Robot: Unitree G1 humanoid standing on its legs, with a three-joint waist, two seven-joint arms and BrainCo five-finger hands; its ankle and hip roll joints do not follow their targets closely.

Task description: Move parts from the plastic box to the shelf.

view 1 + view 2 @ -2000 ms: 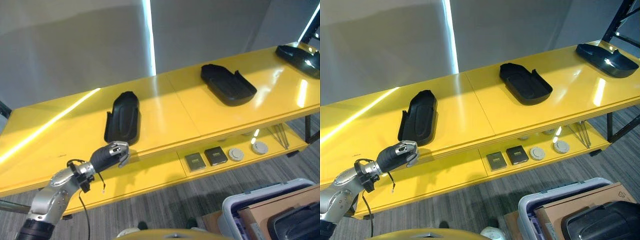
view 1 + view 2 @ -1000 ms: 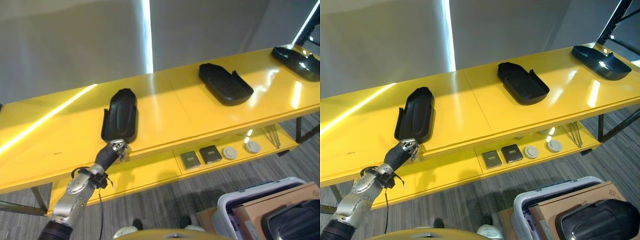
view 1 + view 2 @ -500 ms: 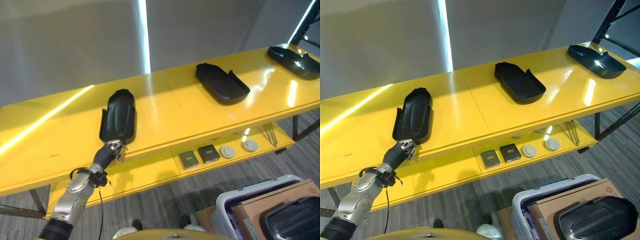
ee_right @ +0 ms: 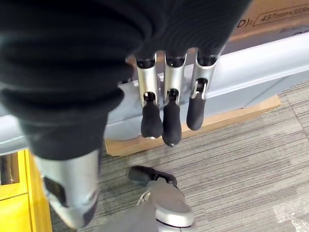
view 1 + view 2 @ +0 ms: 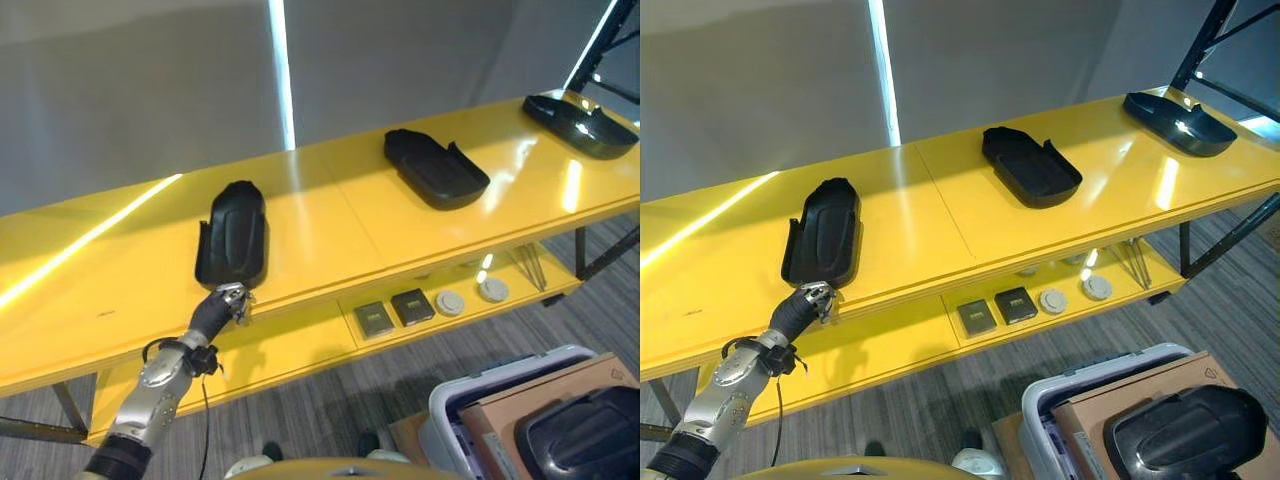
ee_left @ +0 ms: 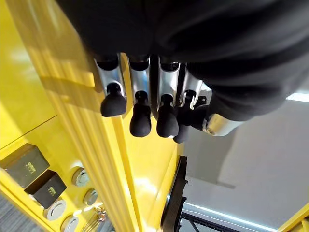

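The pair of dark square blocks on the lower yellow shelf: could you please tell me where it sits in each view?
Left eye view: the dark square blocks lie below centre, on the lower shelf.
Right eye view: the blocks lie just below centre, on the same shelf.
Left wrist view: the blocks lie beyond the left robot hand.
Right wrist view: it faces the plastic box and the floor instead.
Shared landmark: the round grey discs beside the blocks.
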